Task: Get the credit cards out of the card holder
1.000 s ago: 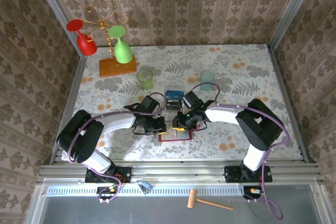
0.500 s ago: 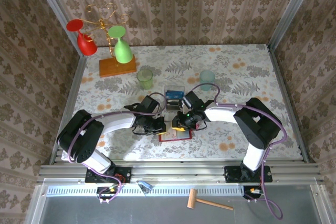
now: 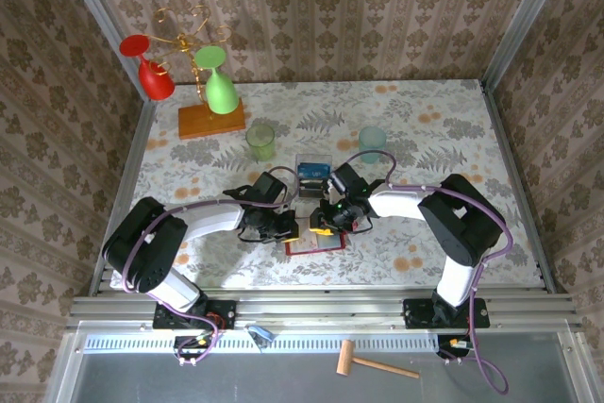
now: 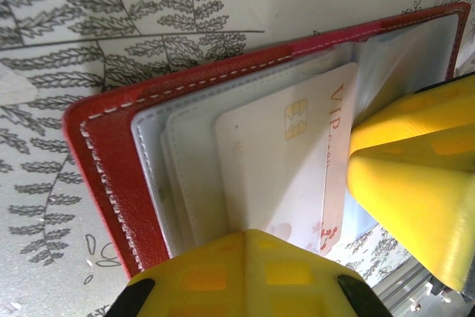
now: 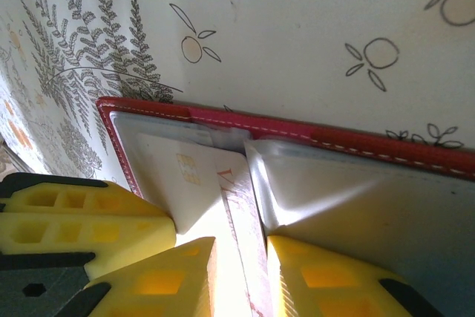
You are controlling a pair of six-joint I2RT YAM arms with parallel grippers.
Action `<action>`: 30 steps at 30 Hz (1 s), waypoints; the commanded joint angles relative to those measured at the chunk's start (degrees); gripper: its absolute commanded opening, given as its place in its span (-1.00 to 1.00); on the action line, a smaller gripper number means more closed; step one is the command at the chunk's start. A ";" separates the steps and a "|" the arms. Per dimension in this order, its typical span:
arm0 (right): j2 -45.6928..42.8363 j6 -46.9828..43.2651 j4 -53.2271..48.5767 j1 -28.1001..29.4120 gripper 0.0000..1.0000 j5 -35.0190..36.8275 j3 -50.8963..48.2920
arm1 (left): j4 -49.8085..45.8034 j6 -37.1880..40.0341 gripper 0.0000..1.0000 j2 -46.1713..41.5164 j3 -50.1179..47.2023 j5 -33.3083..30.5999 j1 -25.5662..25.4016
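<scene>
While left, right jaws crowd card holder (image 4: pixel 95 176), white card (image 4: pixel 269 165) half hidden; cannot tell either grip.

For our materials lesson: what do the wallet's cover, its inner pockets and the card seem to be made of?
Cover: red leather or imitation, matte, white stitching. Pockets: clear soft plastic, glossy, see-through. Card: stiff white plastic, likely, with a gold chip.

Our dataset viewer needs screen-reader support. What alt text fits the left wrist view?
An open red card holder lies on a floral table, a white VIP card showing among its clear pockets; yellow tool fingers sit at the bottom and right.
</scene>
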 commanded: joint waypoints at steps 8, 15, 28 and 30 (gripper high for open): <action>2.46 -2.41 -4.39 0.41 -0.46 -0.88 1.39 | -2.55 1.37 -0.87 2.07 -0.46 -1.08 -0.10; 2.72 -2.66 -4.04 0.36 -0.46 -2.11 1.67 | -2.56 1.46 -0.87 2.24 -0.30 -1.08 -0.06; 0.31 -1.21 -0.28 0.41 -0.53 -5.55 -0.32 | -2.82 1.66 -0.87 2.51 -0.15 -1.17 0.01; 0.18 -0.59 1.25 0.41 -0.55 -6.46 -1.04 | -2.92 1.73 -0.87 2.39 -0.13 -1.20 -0.01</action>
